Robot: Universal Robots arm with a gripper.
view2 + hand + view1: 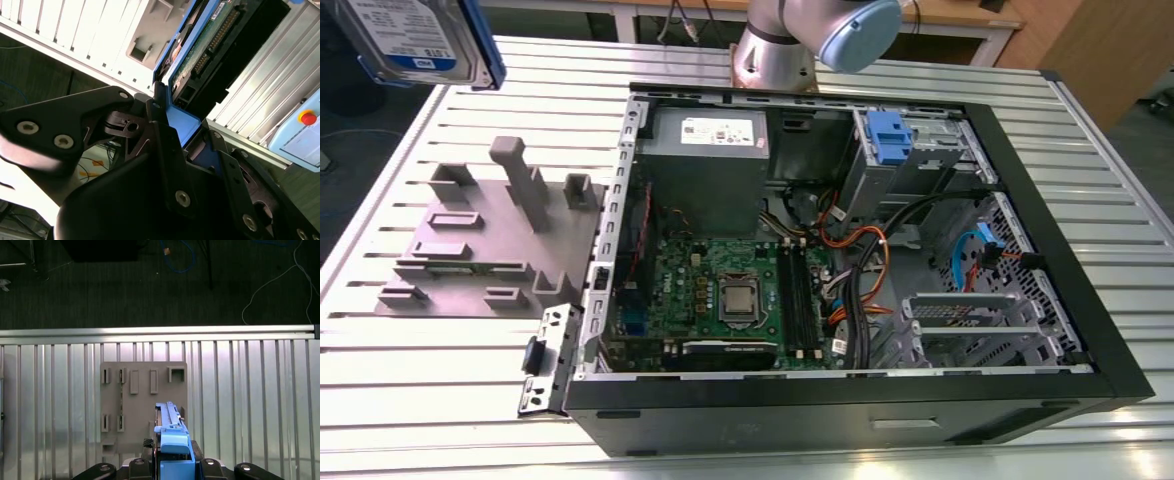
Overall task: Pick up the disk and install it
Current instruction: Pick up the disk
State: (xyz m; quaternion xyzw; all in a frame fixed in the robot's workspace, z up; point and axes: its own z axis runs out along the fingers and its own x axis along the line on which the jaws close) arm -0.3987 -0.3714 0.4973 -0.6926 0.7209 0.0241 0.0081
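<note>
The disk [420, 40], a silver drive with a white-and-blue label in a bright blue carrier, hangs in the air at the exterior view's far left, above the table's back corner. In the second wrist view my gripper [182, 120] is shut on the carrier's blue end, and the disk [200, 45] shows its green circuit board. The first wrist view shows the disk [170, 437] edge-on between the black fingers [145, 460], high over the grey holder plate [142, 405].
An open black computer case [1067, 250] lies on the slatted metal table [440, 400], with a drive bay and a blue clip [887, 135] at its back. The grey holder plate [467, 250] sits beside the case. The arm's base [781, 50] stands behind it.
</note>
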